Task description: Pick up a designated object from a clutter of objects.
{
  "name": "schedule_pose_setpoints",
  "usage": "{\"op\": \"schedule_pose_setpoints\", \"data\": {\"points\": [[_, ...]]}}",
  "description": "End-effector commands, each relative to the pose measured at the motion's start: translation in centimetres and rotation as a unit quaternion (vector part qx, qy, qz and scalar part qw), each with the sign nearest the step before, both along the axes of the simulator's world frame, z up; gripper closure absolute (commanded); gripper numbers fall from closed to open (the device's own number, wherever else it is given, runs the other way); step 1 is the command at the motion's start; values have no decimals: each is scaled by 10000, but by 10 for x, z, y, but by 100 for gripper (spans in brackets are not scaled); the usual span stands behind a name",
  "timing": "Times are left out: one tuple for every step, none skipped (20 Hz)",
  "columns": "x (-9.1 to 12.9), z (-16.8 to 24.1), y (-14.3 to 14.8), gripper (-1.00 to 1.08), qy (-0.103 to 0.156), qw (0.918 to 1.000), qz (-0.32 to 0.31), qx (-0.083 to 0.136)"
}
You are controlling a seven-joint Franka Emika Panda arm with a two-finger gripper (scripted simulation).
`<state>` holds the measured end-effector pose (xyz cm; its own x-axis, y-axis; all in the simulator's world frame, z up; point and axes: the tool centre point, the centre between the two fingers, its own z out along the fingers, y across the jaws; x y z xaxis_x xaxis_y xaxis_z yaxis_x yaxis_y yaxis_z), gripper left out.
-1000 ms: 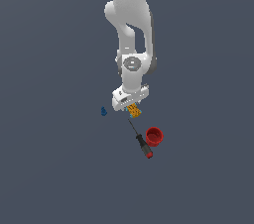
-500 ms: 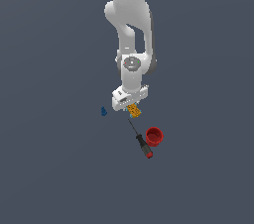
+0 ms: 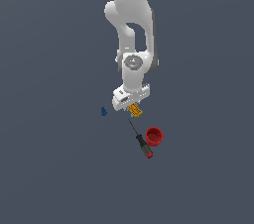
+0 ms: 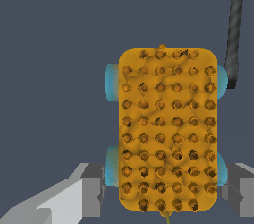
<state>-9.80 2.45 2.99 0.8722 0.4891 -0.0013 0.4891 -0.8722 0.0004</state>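
The designated object, a flat orange-yellow studded block [image 3: 135,111] with light blue rounds at its corners, is held in my gripper [image 3: 130,105]. In the wrist view the block [image 4: 167,129] fills the middle, and my gripper [image 4: 166,188] straddles its near end. One grey finger [image 4: 93,188] stands beside each long side, close to the blue rounds. The jaws are closed on the block. The clutter around it is a red cup [image 3: 154,136], a red-black screwdriver [image 3: 142,142] and a tiny blue piece [image 3: 103,111].
The screwdriver's dark shaft [image 4: 234,25] runs close beside the block's far corner in the wrist view. The red cup stands next to the screwdriver's handle, towards the exterior view's right. The blue piece lies apart, towards the exterior view's left. A tiny red piece is not visible.
The arm has stayed at about the same height over the orange block. The block has moved slightly with the gripper; the cup, screwdriver and blue piece have not moved.
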Motion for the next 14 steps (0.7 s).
{"op": "schedule_pose_setpoints", "data": {"points": [[5, 9, 4, 108, -7, 10000, 1, 0], [7, 13, 6, 108, -7, 10000, 1, 0], [9, 17, 8, 108, -6, 10000, 4, 1], [12, 22, 10, 108, -6, 10000, 4, 1], [14, 28, 12, 108, -6, 10000, 4, 1], [17, 34, 15, 108, -6, 10000, 4, 1], [21, 40, 18, 108, -6, 10000, 4, 1], [24, 47, 21, 108, -6, 10000, 4, 1], [28, 54, 24, 108, -6, 10000, 6, 3], [31, 61, 27, 108, -6, 10000, 6, 3], [36, 69, 31, 108, -6, 10000, 6, 3], [40, 77, 34, 108, -6, 10000, 6, 3], [44, 85, 38, 108, -6, 10000, 6, 3], [48, 93, 42, 108, -5, 10000, 7, 4]]}}
